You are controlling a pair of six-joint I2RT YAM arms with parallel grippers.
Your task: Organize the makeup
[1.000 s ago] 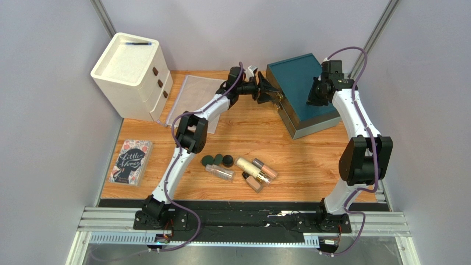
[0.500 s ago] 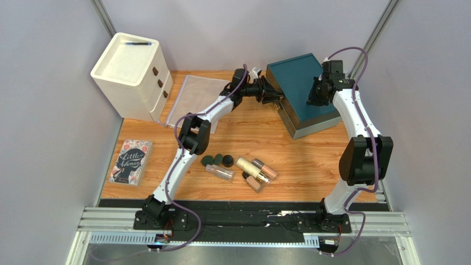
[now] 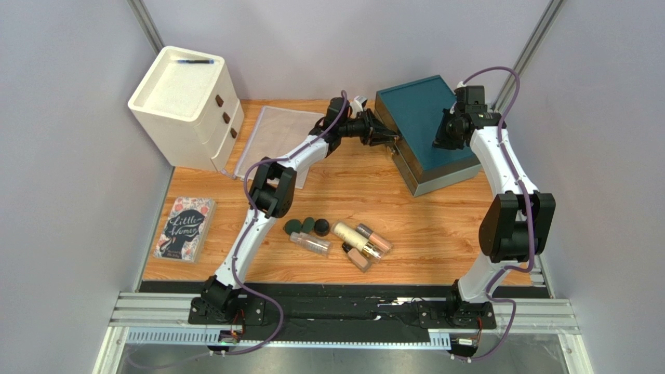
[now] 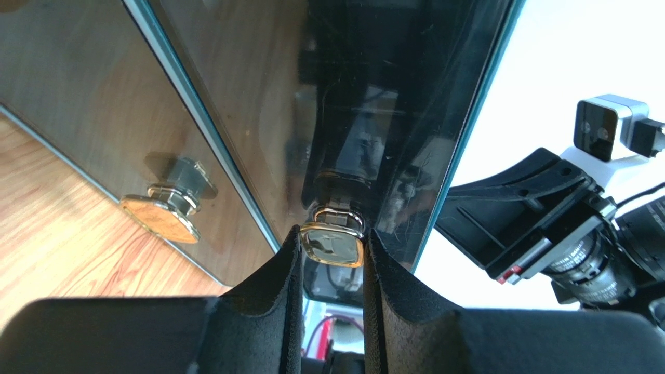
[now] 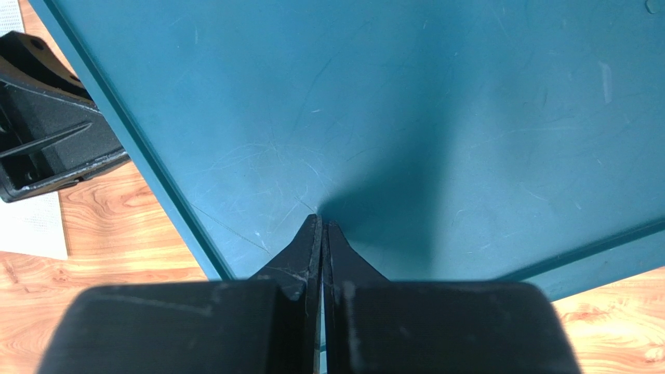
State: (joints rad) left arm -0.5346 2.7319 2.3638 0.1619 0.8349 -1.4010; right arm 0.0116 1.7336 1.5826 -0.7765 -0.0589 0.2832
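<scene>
The makeup lies at the table's near middle: three dark round puffs [image 3: 307, 225], a clear tube [image 3: 311, 245], a cream tube [image 3: 349, 234], a pinkish tube [image 3: 374, 238] and a beige bottle [image 3: 358, 258]. No gripper is near it. A teal box [image 3: 425, 128] stands at the back right. My left gripper [image 3: 390, 139] is at the box's front face, its jaws shut on a gold knob [image 4: 332, 243] on the upper panel. A second gold knob [image 4: 160, 218] sits lower left. My right gripper [image 5: 321, 222] is shut and empty, tips against the teal lid [image 5: 437, 101].
A white drawer unit [image 3: 187, 105] stands at the back left with a pen on top. A clear zip pouch [image 3: 273, 136] lies flat beside it. An illustrated book [image 3: 185, 227] lies at the left edge. Grey walls close in both sides.
My left gripper has moved right to the box's front and closed from wide open onto the gold knob. The right arm has not moved.
</scene>
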